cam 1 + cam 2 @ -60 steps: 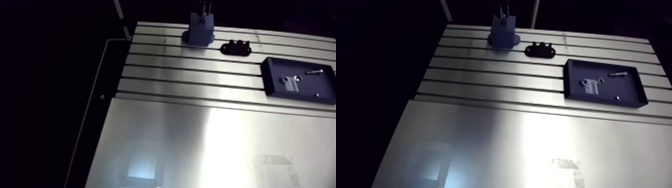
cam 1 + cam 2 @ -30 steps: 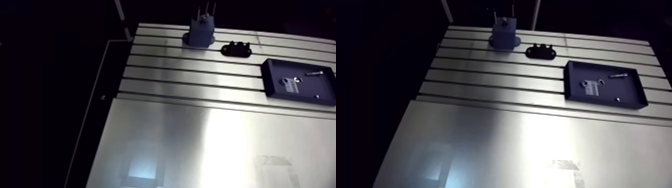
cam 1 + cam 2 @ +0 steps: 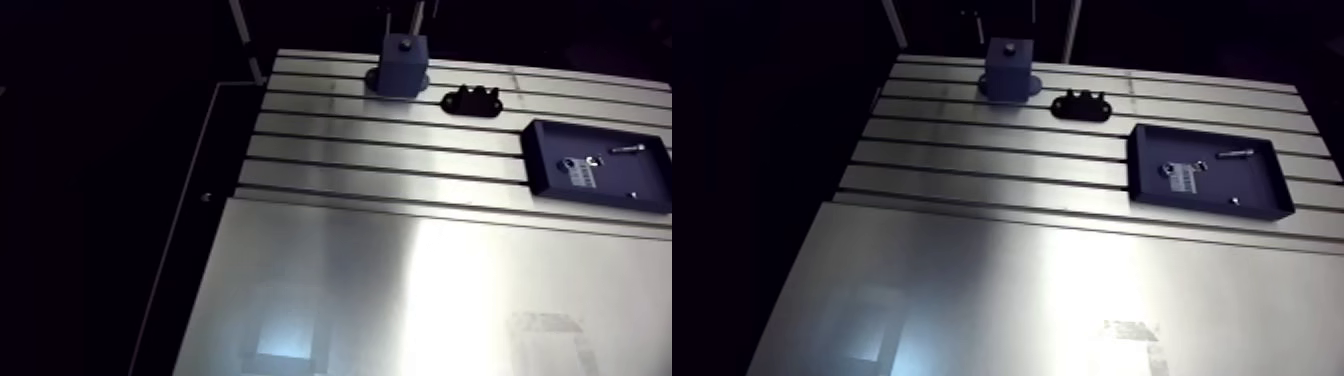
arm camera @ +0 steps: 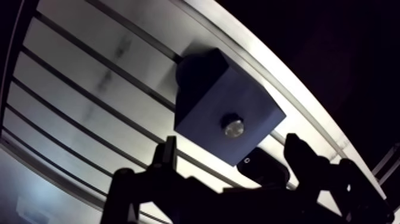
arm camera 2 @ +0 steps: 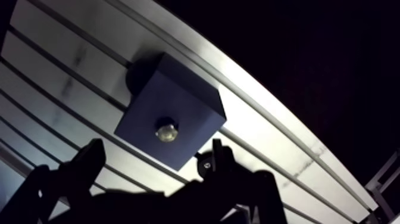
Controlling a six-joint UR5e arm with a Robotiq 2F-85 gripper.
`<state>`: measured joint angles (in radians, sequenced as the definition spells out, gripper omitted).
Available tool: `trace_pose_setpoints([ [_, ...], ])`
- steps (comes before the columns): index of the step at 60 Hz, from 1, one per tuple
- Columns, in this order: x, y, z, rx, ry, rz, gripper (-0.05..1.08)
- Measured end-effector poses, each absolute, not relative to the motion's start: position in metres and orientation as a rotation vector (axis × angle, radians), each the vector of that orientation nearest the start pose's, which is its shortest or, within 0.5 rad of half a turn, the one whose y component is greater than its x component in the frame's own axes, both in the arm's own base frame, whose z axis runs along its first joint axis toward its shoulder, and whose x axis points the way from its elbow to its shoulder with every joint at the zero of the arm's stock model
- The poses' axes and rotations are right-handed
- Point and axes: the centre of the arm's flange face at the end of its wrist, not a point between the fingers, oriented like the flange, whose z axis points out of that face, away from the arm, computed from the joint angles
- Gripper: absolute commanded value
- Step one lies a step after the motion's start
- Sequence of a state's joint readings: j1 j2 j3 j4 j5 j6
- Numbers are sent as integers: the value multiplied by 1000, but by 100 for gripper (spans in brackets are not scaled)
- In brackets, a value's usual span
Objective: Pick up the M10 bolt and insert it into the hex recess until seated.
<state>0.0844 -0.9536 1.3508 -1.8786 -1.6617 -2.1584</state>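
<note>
A wide slotted aluminium table point(image 3: 400, 260) fills the scene, brightly lit against a dark room. Toward one side of it lies a shallow dark tray point(image 3: 1252, 185), holding a white label and a slim screw point(image 3: 628, 149). At the far edge of the table stands a blue block point(image 3: 402, 70) on a round base. A small black bracket point(image 3: 472, 100) sits just beside it, between the block and the tray.

The gripper point(image 4: 231, 148) hangs directly above the block. In the wrist view its two dark fingers point(image 4: 168, 152) are spread wide, one to each side of the block's top face. Nothing is between them and they touch nothing.

The M10 bolt point(image 4: 233, 126) is in the block. Its rounded metal head shows in the middle of the top face, low and upright, with no shank in sight. The hex recess itself cannot be seen, because the head covers the opening.

As for progress, the pick and the insertion look done, since the bolt is in the block and the gripper is empty. Whether the head is fully seated cannot be confirmed from these angles, though it appears to sit close to the surface. What seems left is at most a check of the seating and lifting the arm clear of the block.
</note>
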Motion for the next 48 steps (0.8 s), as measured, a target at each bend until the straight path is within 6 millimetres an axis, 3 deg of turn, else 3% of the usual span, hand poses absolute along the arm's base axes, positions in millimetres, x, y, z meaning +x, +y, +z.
trace_pose_setpoints([
  [13,-684,-183,256,-913,2901,101,3],
  [24,-681,-180,265,-711,2966,110,6],
  [27,-679,-179,267,-643,2981,111,12],
  [48,-671,-178,260,-323,3028,71,23],
])
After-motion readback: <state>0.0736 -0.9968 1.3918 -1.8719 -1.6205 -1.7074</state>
